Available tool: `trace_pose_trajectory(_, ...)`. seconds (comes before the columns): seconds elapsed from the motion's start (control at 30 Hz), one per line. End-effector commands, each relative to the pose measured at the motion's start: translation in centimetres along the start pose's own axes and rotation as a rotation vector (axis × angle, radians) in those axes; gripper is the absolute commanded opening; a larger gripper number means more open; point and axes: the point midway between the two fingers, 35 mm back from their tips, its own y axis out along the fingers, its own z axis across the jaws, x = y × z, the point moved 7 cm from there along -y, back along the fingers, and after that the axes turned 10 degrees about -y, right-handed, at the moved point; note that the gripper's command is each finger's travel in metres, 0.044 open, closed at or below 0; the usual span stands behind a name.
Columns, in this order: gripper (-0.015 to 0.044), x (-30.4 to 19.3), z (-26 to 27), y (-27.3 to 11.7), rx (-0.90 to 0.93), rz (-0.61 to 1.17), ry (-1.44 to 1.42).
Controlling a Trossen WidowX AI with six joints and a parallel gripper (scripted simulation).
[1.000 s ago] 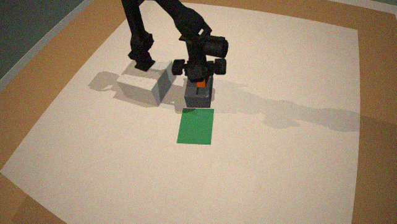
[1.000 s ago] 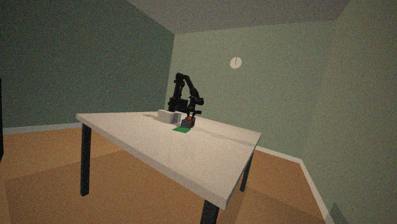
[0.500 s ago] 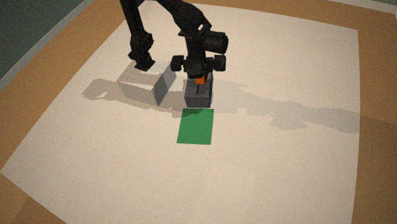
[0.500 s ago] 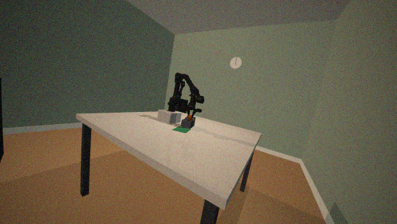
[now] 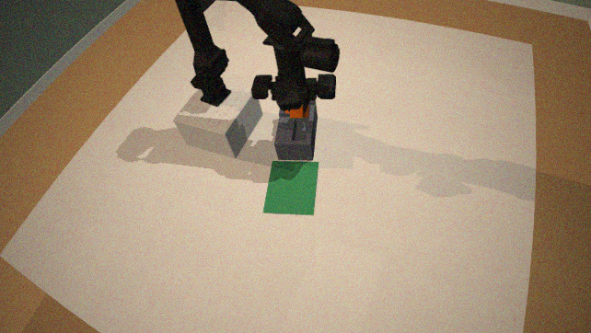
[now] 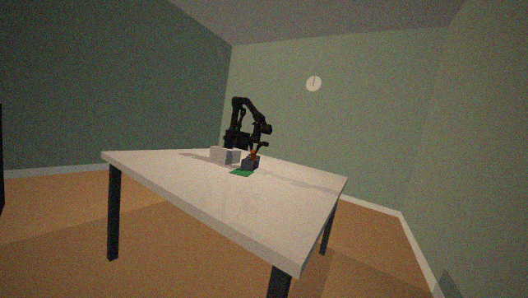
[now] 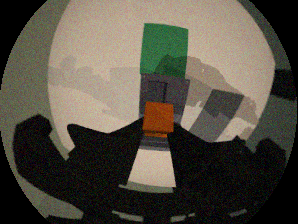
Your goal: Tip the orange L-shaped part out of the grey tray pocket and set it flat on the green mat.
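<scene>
The orange part [image 5: 299, 112] [image 6: 253, 155] [image 7: 158, 117] is pinched in my gripper [image 5: 295, 109] [image 6: 253, 151] [image 7: 156, 121], which is shut on it. It stands up above the back part of the grey tray [image 5: 295, 151] [image 6: 248, 165] [image 7: 178, 95]. The pocket shows as an empty dark recess in front of the part. Whether the part's lower end is fully clear of the tray I cannot tell; the fingers hide much of it. The green mat [image 5: 290, 195] [image 6: 242, 173] [image 7: 164, 47] lies flat in front of the tray with nothing on it.
A pale grey box [image 5: 207, 133] [image 6: 218, 155] [image 7: 215, 117] stands beside the tray, on the left in the top view and on the right in the wrist view. The arm's shadow falls over the tray area and part of the mat.
</scene>
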Motion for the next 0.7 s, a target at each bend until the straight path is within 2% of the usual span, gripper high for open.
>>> trace_pose_trajectory(0.0,0.0,0.0,0.0,-1.1,0.016,-0.003,0.0)
trace_pose_trajectory(0.67,0.0,0.0,0.0,-4.3,0.016,-0.003,0.0)
